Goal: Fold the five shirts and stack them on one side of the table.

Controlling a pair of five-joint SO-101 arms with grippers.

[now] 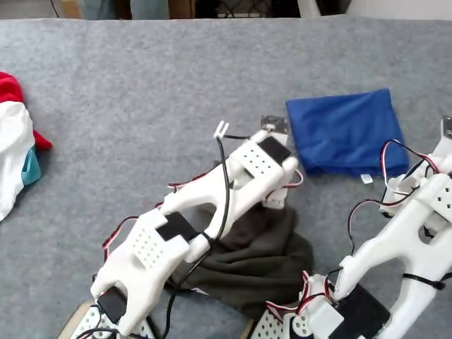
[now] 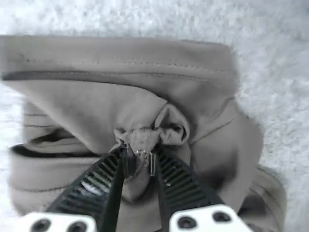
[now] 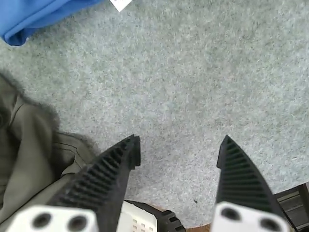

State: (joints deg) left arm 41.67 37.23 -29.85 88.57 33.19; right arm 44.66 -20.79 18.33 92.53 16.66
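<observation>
A dark olive shirt (image 1: 268,254) lies crumpled near the table's front, partly under the left arm. My left gripper (image 2: 139,157) is shut on a pinched fold of that olive shirt (image 2: 145,92), near its far edge. A blue shirt (image 1: 346,131) lies folded flat at the back right. My right gripper (image 3: 181,145) stands open over bare grey cloth, with the olive shirt (image 3: 29,145) beside one finger and a corner of the blue shirt (image 3: 38,17) farther off. The right arm (image 1: 409,212) sits at the front right.
At the left edge lies a loose pile: a white shirt (image 1: 13,155), a red one (image 1: 10,88) and a teal one (image 1: 30,168). The grey table cover (image 1: 155,78) stretches open across the middle and back.
</observation>
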